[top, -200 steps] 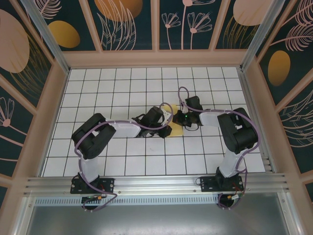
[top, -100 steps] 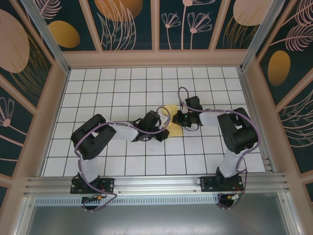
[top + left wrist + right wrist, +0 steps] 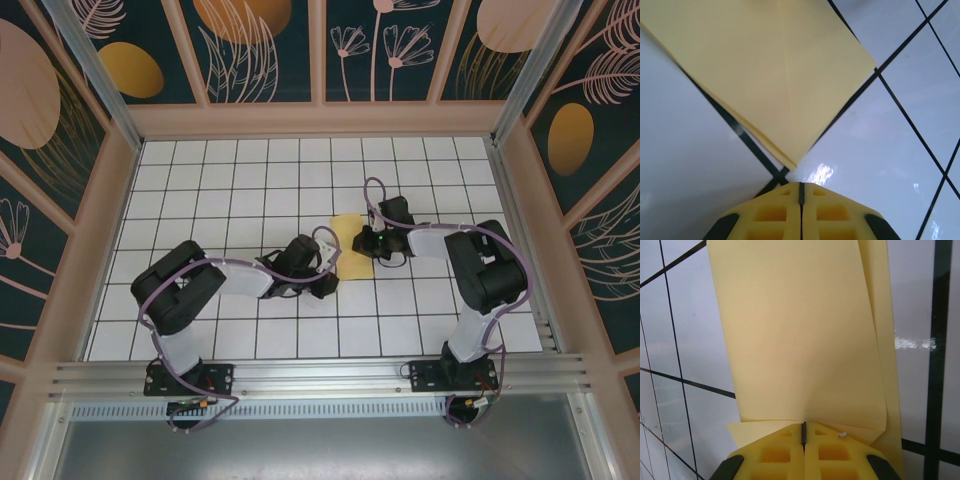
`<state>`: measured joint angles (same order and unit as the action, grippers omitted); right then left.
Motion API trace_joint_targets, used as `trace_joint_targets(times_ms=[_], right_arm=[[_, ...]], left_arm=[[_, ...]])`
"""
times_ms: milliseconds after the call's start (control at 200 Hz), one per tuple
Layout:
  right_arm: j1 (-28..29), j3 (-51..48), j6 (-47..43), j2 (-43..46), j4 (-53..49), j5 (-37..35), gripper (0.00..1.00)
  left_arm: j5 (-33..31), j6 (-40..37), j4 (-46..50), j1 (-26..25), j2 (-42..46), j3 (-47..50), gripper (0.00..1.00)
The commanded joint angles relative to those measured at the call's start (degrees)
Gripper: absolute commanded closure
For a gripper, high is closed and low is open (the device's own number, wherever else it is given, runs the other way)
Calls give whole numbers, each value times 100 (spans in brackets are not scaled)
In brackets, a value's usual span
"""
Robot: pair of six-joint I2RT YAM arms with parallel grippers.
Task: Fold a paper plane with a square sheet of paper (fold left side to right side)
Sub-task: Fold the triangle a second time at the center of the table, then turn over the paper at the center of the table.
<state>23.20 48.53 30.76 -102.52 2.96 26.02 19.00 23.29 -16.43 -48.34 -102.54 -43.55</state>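
Paper [image 3: 347, 238] lies mid-bench [image 3: 230, 180], doubled over, its layers not yet tight. Right gripper [image 3: 803, 432] is clenched at its edge, pinch or press unclear. Left gripper [image 3: 801, 192] is clenched, empty, just short of a corner. Looks mid-fold; next move calls for pressing the crease flat.

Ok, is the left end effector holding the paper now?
No: the left end effector is shut empty; the paper lies on the tiles, its corner just ahead.
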Motion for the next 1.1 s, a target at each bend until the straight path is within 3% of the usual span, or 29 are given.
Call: trace_joint_targets(times_ms=[0, 85, 210, 450, 686, 851, 1096], right_arm=[[-39, 154, 15, 225, 73, 51, 94], [-47, 276, 1, 523, 127, -36, 91], [-131, 321, -69, 1049, 92, -367, 74], [-564, -171, -279, 1980, -215, -550, 52], [-806, -1118, -281, 2747, -137, -384, 43], [-810, -1488, -298, 2983, -146, -288, 41], [-813, -1741, -210, 2833, 157, 49, 42]], left_arm=[[-44, 100, 309, -25, 395, 84, 91], [-100, 211, 223, 91, 733, 49, 86], [-245, 513, 164, 361, 891, -92, 77], [-424, 575, 61, 519, 511, -814, 54], [-694, 585, 204, 539, -293, -1416, 48], [-561, 562, 228, 542, -674, -1719, 56], [-926, 576, 322, 544, -646, -1657, 90]])
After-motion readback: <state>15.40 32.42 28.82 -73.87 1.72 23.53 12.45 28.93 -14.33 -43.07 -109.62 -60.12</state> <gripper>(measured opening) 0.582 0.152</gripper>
